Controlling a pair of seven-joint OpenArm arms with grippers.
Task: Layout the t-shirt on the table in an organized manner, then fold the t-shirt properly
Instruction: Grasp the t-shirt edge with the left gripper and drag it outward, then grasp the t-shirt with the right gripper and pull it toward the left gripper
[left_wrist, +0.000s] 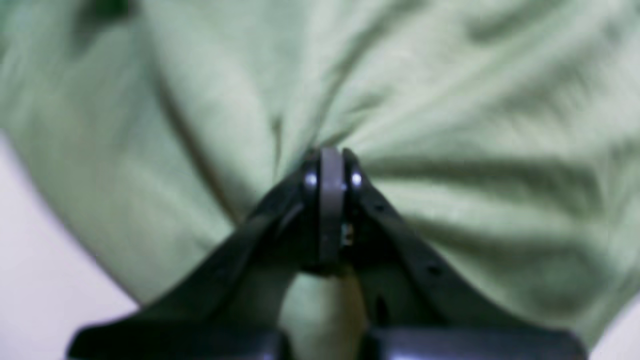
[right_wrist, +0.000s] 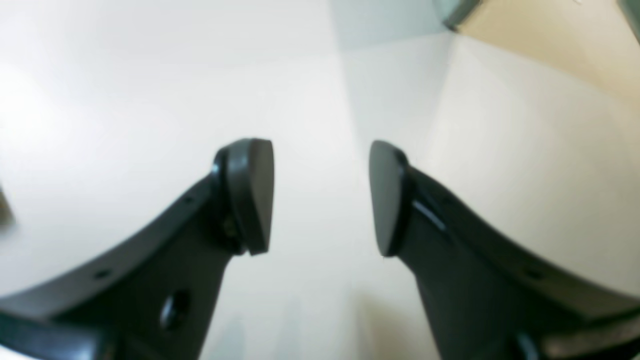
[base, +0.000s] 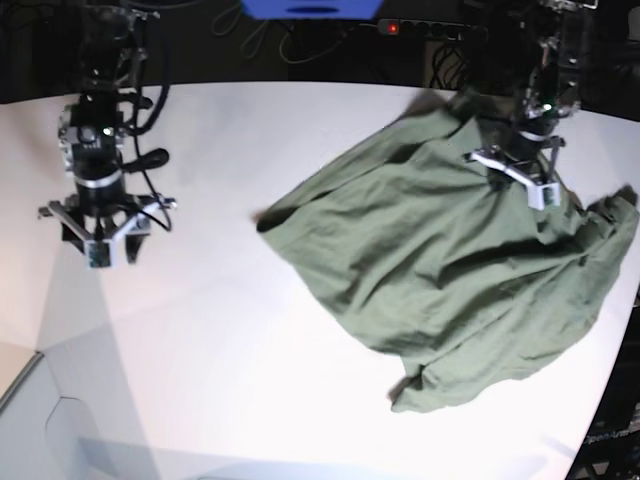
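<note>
Left gripper (left_wrist: 331, 200) was clamped on bunched shirt (base: 400, 260); right gripper (right_wrist: 321, 197) stood apart.
Good spreading probably needed a second edge hold, then even, gentle tension.

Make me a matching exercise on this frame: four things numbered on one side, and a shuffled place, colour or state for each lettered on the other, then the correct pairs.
1. T-shirt
2. Table
3. Left claw
4. Right claw

A. White and smooth, underneath everything else listed
B. Jaws apart, with no cloth between them
C. Green, wrinkled and spread unevenly
D. Jaws together, down at the cloth

Right pairs: 1-C, 2-A, 3-D, 4-B
</note>
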